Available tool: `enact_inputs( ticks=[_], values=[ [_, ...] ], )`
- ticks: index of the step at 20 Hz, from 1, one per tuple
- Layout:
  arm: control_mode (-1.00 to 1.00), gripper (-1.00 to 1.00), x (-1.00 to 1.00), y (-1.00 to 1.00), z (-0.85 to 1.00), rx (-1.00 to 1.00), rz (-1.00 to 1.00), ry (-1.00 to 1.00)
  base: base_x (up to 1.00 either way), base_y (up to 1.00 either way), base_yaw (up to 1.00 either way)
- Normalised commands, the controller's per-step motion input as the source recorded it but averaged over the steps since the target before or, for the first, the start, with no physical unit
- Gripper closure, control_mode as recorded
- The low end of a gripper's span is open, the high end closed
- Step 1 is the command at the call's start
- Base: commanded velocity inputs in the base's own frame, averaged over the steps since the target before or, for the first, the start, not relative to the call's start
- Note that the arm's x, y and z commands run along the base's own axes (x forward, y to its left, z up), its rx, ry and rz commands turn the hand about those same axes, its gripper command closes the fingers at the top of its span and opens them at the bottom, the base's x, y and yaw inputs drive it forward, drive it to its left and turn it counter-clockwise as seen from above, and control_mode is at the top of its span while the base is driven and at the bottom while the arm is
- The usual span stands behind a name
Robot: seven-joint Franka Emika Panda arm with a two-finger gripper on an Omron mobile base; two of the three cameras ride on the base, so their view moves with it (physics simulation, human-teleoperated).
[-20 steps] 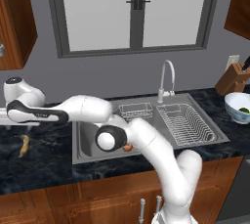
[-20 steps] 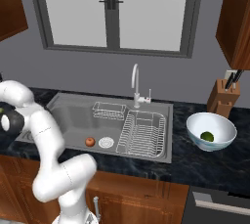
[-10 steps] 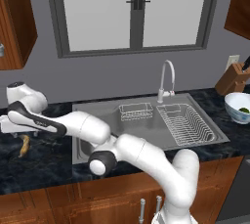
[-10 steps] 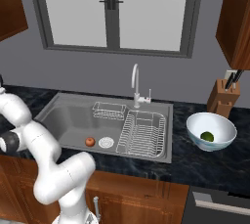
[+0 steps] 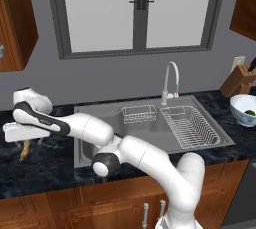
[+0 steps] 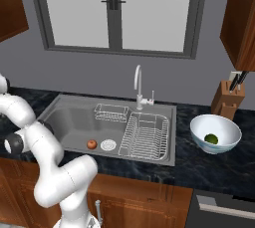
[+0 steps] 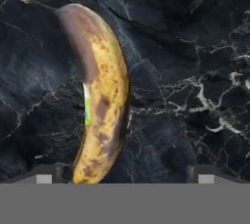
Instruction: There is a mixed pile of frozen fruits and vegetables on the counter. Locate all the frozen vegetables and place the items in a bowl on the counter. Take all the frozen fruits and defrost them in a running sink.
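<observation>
A yellow-brown banana [image 7: 100, 96], one of the frozen fruits, lies on the black counter [image 7: 185, 71]. My gripper [image 7: 124, 175] hangs open just above it, with the banana's lower end between the two tips and left of the middle. From the left base view the gripper [image 5: 24, 140] sits right over the banana [image 5: 24, 151], left of the sink [image 5: 200, 148]. A red-orange fruit [image 6: 91, 144] rests in the sink [image 6: 74, 120] beside the drain. The white bowl [image 6: 226, 130] stands on the counter [image 6: 199, 167] at the right and holds a green ball [image 6: 211, 138].
A curved silver faucet [image 6: 137, 85] rises behind the sink, and a wire dish rack [image 6: 147, 135] fills its right half. A wooden knife block [image 6: 226, 100] stands behind the bowl. My arm stretches across the sink's front left corner.
The hand has come down over the banana at the far left of the counter, and the elbow has dropped lower in front of the sink. The jaws have stayed wide apart.
</observation>
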Motion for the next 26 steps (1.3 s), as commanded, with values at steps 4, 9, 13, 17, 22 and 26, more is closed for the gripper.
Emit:
enact_inputs(
  ticks=[4, 9, 13, 17, 22, 26],
  values=[
    [-1.0, -1.0, 0.24, 0.14, -0.3, 0.0, 0.15, -0.12, 0.0, 0.0, 0.0],
    [-1.0, -1.0, 0.63, 0.21, -0.29, -0.02, 0.09, -0.17, 0.0, 0.0, 0.0],
    [-1.0, -1.0, 0.61, 0.53, -0.11, -0.03, 0.03, -0.01, 0.0, 0.0, 0.0],
    [-1.0, 1.0, 0.54, 0.88, -0.05, -0.07, 0.0, 0.1, 0.0, 0.0, 0.0],
    [-1.0, 1.0, 0.09, 0.71, -0.12, -0.03, 0.01, 0.12, 0.0, 0.0, 0.0],
    [-1.0, 1.0, 0.0, 0.09, -0.23, -0.06, 0.04, 0.0, 0.0, 0.0, 0.0]
  ],
)
